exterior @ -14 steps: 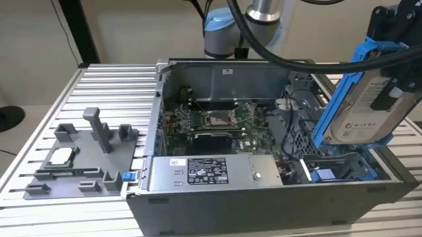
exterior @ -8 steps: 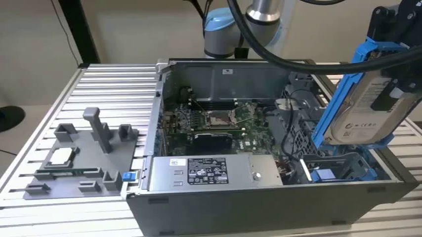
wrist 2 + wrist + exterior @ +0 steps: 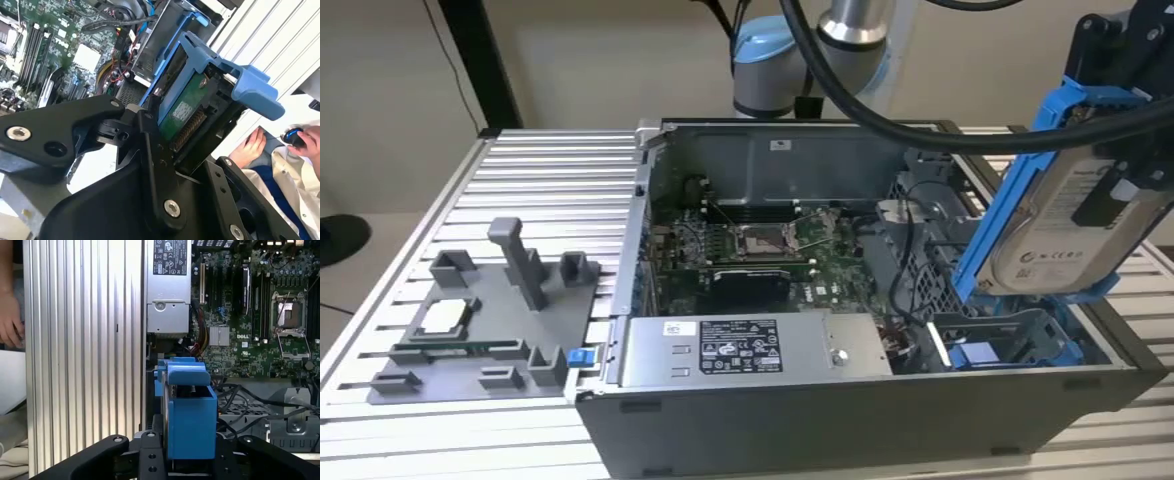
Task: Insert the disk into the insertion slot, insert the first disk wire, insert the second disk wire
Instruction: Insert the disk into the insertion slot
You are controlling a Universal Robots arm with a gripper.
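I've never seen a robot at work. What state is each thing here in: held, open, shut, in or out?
disk: held in the air, tilted, above the case, not yet in its slot.
gripper: fingers shut on the disk's blue frame.
computer case: open, insides showing.
power-supply box: fitted inside the case.
processor socket: bare, nothing mounted on it.

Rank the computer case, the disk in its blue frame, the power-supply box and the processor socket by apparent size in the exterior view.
1. computer case
2. disk with its frame; it sits high, perhaps nearer the camera, so this place is unsure
3. power-supply box
4. processor socket
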